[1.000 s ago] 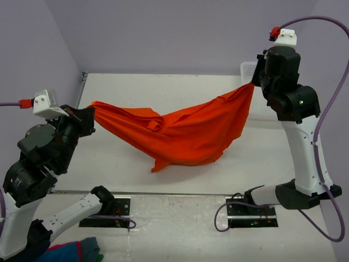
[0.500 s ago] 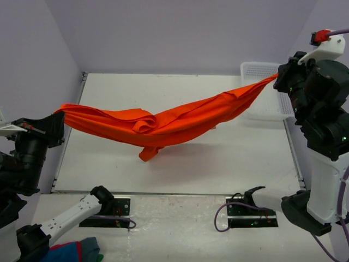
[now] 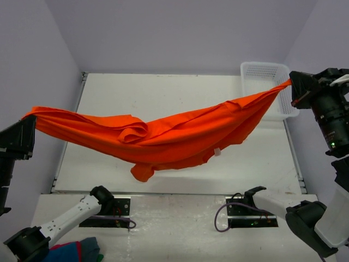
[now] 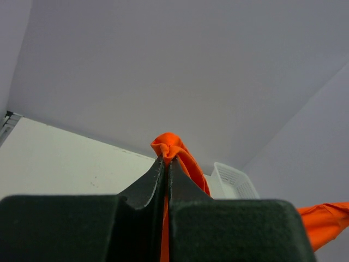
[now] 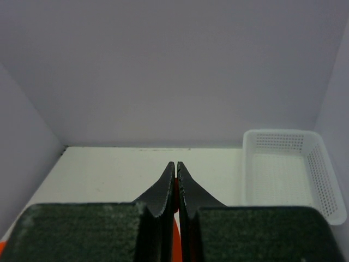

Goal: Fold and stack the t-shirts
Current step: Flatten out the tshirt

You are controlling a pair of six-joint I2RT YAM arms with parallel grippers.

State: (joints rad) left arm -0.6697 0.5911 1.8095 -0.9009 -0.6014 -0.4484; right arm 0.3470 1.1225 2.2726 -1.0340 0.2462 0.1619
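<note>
- Now the t-shirt (image 3: 163, 139) spans wider than a second ago. Both arms have swung outward, and the cloth is pulled from a deeper sag into a long, shallow sling.
- Left gripper (image 3: 31, 125) has moved far from the white basket (image 3: 262, 64), out past the table's (image 3: 163, 90) opposite edge. Its jaws are pressed together on a bunched orange corner, which pokes out above the fingertips in the left wrist view (image 4: 166, 161).
- Right gripper (image 3: 292, 88) has shifted to just beside the basket's outer side, fingers pointing back across it. Its jaws are clamped on the shirt's other end, and orange shows low in the slit between them in the right wrist view (image 5: 175, 167).
- Cloth rises from mid-span to cross over the basket's near corner.
- A folded ridge sits mid-span, and a tail droops below it, well away from the basket. Cannot tell whether it touches the table.
- A small white tag (image 3: 216, 152) shows on the lower hem.
</note>
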